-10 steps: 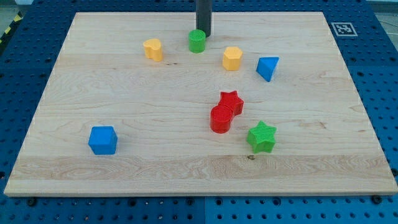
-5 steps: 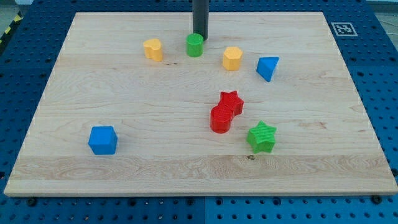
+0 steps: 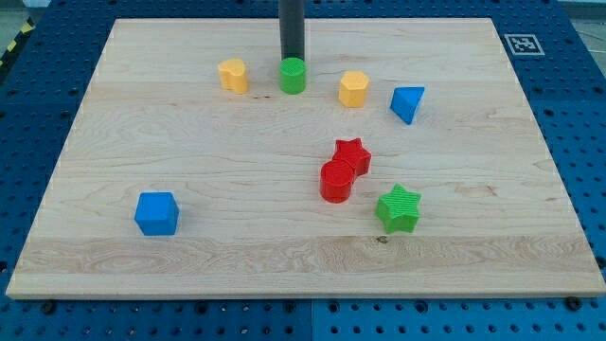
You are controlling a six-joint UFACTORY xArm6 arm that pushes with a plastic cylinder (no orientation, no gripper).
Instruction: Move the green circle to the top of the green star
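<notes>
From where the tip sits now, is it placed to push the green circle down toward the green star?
Probably yes. My tip stands at the top edge of the green circle, on the side away from the green star. The red circle and red star lie near the route.

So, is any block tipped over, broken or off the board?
Nothing stands out. All blocks sit flat on the board. Only the red circle and red star touch. My tip is just behind the green circle.

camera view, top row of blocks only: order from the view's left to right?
yellow block → green circle, with my tip just above it in the view → yellow hexagon → blue triangle
</notes>
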